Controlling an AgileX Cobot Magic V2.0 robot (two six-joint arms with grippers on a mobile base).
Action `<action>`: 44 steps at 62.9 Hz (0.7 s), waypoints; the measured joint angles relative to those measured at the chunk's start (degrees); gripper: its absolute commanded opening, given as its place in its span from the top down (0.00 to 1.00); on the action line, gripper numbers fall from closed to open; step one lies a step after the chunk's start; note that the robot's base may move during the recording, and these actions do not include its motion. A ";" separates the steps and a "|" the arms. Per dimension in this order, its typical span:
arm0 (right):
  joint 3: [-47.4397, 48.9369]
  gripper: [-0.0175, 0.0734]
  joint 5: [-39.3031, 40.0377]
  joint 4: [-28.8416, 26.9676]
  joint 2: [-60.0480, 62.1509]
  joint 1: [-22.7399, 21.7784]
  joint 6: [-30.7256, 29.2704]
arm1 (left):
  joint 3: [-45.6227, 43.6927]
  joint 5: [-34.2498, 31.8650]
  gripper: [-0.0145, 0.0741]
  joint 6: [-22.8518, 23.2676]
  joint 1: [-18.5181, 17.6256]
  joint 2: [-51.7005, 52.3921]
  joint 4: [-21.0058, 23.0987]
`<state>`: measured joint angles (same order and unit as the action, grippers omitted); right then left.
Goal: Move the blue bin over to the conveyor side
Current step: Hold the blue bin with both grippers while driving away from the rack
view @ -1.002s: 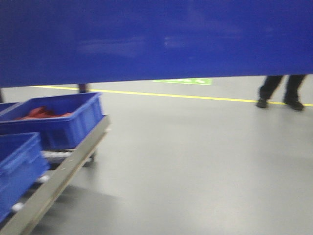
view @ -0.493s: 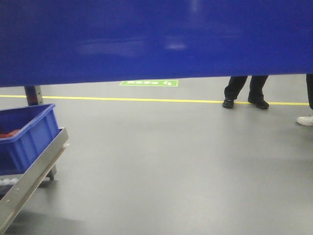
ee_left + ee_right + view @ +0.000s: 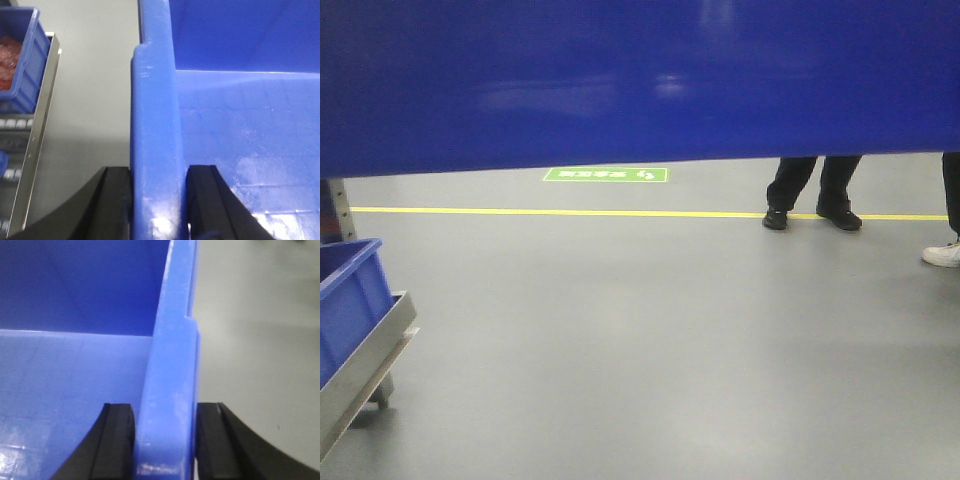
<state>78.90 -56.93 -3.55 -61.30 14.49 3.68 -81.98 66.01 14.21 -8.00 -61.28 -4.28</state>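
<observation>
- The bin [image 3: 640, 80] is held up off the floor [image 3: 650, 340]. In the front view its blue wall fills the whole upper part, from the left edge to the right edge, and the floor shows under its lower edge.
- The left gripper [image 3: 157, 200] is clamped on the left rim of the bin. One black finger [image 3: 112, 200] presses the outer side of the rim, and the other is inside the bin, against the inner wall.
- The right gripper [image 3: 165, 440] is clamped in the same way on the right rim. One finger [image 3: 115, 440] is inside the bin and the other is outside, over the floor.
- So the bin lies between the two grippers, and each rim stands upright between a pair of fingers.
- In both wrist views the inside of the bin is glossy, with light scratches.
- At the near left of the front view, a smaller bin [image 3: 345, 300] sits on a metal rack [image 3: 365, 365]. In the left wrist view it holds something red, and the rack is well apart from the held bin.
- On the far floor there are a yellow line [image 3: 570, 211] and a green sign [image 3: 605, 174].
- At the far right stand legs with black shoes [image 3: 815, 212], and a white shoe [image 3: 942, 254] is at the edge.
</observation>
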 measured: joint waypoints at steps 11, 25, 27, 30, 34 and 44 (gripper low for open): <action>0.00 0.90 0.00 0.00 0.00 0.00 0.00 | 0.00 0.00 0.86 0.00 0.00 0.00 -0.10; 0.00 0.90 0.00 0.00 0.00 0.00 0.00 | 0.00 0.00 0.86 0.00 0.00 0.00 -0.11; 0.00 0.90 0.00 0.00 0.00 0.00 0.00 | 0.00 0.00 0.86 0.00 0.00 0.00 -0.11; 0.00 0.90 0.00 0.00 0.00 0.00 0.00 | 0.00 0.00 0.86 0.00 0.00 0.00 -0.11; 0.00 0.90 0.00 0.00 0.00 0.00 0.00 | 0.00 0.00 0.86 0.00 0.00 0.00 -0.11; 0.00 0.90 0.00 0.00 0.00 0.00 0.00 | 0.00 0.00 0.86 0.00 0.00 0.00 -0.11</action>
<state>78.90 -56.93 -3.55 -61.30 14.49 3.68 -81.98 66.01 14.21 -8.00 -61.28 -4.38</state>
